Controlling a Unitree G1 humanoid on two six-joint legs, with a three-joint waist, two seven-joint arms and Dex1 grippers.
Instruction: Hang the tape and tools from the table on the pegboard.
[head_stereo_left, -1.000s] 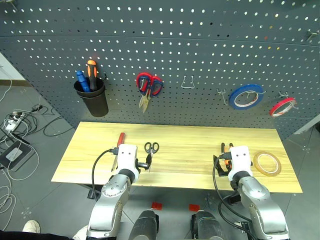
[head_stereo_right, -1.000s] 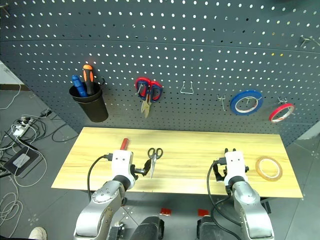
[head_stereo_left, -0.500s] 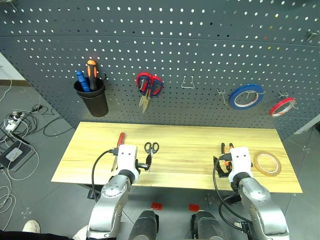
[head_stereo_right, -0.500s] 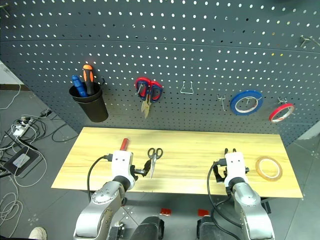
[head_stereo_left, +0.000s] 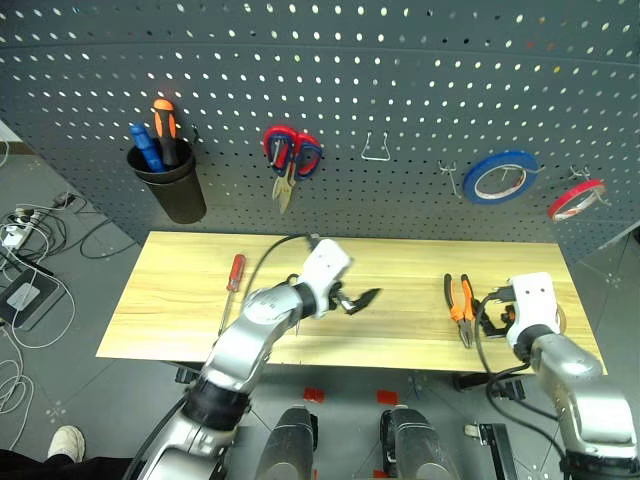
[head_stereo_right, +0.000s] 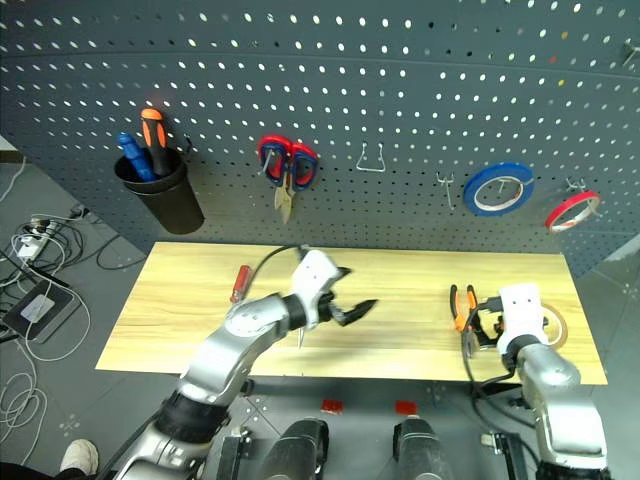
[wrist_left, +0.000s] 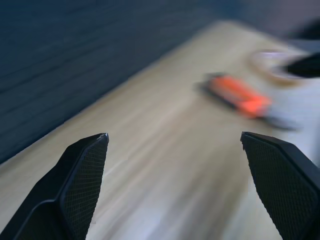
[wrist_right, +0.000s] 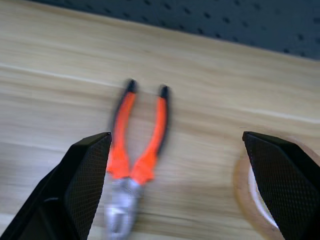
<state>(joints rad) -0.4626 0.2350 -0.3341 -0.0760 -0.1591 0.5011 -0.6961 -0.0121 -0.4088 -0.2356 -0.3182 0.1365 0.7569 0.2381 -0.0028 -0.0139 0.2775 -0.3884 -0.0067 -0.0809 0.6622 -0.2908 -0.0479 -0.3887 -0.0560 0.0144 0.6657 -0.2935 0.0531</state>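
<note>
On the wooden table (head_stereo_left: 400, 262) a red-handled screwdriver (head_stereo_left: 232, 278) lies at the left. Orange-and-black pliers (head_stereo_left: 459, 303) lie at the right, handles toward the pegboard (head_stereo_left: 400, 80). My left gripper (head_stereo_left: 362, 298) hangs open and empty above the table's middle, pointing right; its arm hides the black scissors. In the left wrist view the pliers (wrist_left: 239, 95) lie blurred ahead. My right gripper (head_stereo_right: 482, 326) is open just right of the pliers, low over the table. It covers most of the tan tape (wrist_right: 246, 196), which lies by its right finger (wrist_right: 285, 175).
On the pegboard hang a black cup (head_stereo_left: 172, 190) holding orange and blue screwdrivers, red-handled scissors (head_stereo_left: 285, 160), an empty wire hook (head_stereo_left: 375, 150), a blue roll (head_stereo_left: 498, 177) and a red roll (head_stereo_left: 575, 198). Cables lie on the floor at the left.
My left arm swung up and right over the table's middle, covering the black scissors. My right gripper shifted right, uncovering the pliers and covering the tape. The camera tilted down.
</note>
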